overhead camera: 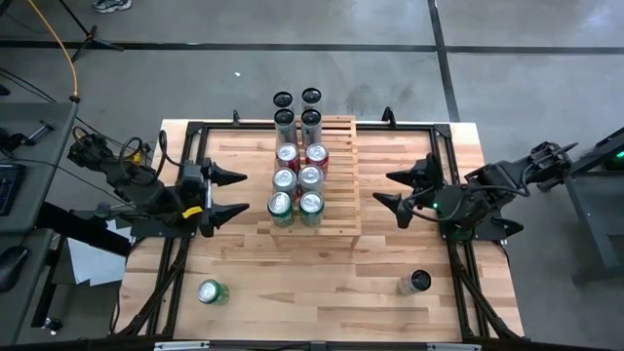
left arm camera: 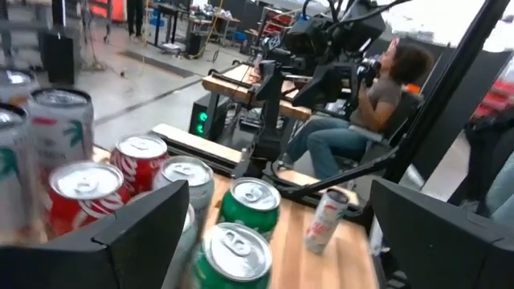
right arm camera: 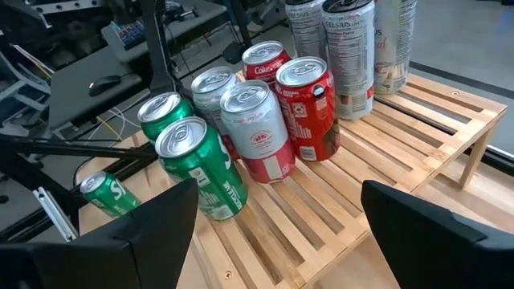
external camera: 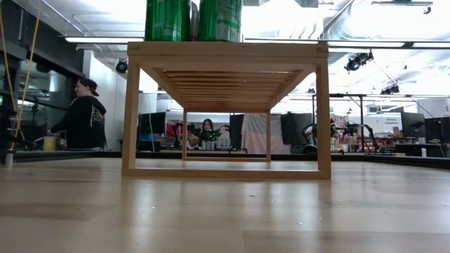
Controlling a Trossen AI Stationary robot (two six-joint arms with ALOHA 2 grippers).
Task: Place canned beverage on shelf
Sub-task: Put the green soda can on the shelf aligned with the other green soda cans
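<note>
While two cans wait on the table's near edge, neither is gripped: the green can point(overhead camera: 210, 292) at about seven o'clock from the shelf point(overhead camera: 341, 195), and the pale can point(overhead camera: 415, 283) at about five o'clock. I can tell from above that the green one stands.

Farther in, the left gripper point(overhead camera: 234, 192) hangs at nine o'clock of the shelf, jaws apart and empty. The right gripper point(overhead camera: 398, 192) hangs at three o'clock, jaws likewise apart and empty. Both point inward at the rack.

Between them the shelf holds two columns of cans: green pair point(overhead camera: 295, 206) nearest, then silver and red ones, then tall pale cans with dark tops point(overhead camera: 297, 109) at twelve o'clock. Its right half is bare slats.

Risks, as I judge them: the stocked cans stand close together, so an arm swinging across with a new can could clip one and topple the row. The slats could let a can set down off-level tip. Reaching for a near can, a gripper could nudge it and send it off the near edge.
</note>
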